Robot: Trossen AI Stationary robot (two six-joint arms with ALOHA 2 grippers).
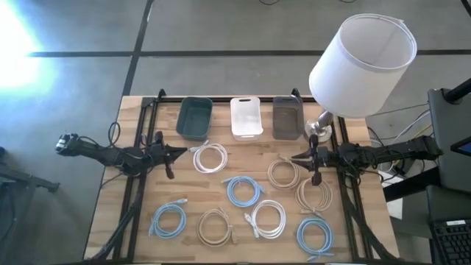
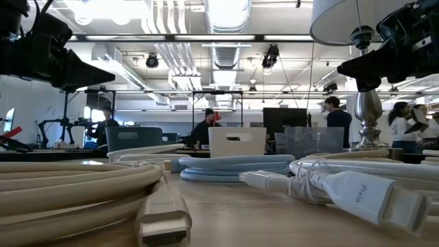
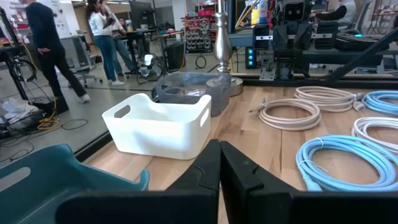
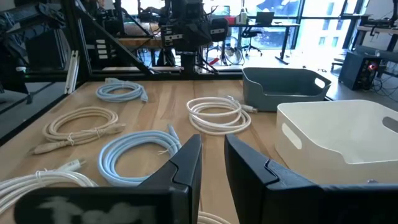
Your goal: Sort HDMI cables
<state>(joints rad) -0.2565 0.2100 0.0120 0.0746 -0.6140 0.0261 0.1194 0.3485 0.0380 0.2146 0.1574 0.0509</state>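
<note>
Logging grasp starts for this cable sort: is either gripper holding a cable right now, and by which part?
Nothing is held. The left gripper and right gripper hover empty above the table, clear of every cable.

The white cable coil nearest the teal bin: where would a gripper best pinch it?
Probably from straight above, across the bundled strands on the side of the white coil facing the left gripper. It lies flat on the table, its open middle leaves room for one finger, and no other cable touches it.
</note>
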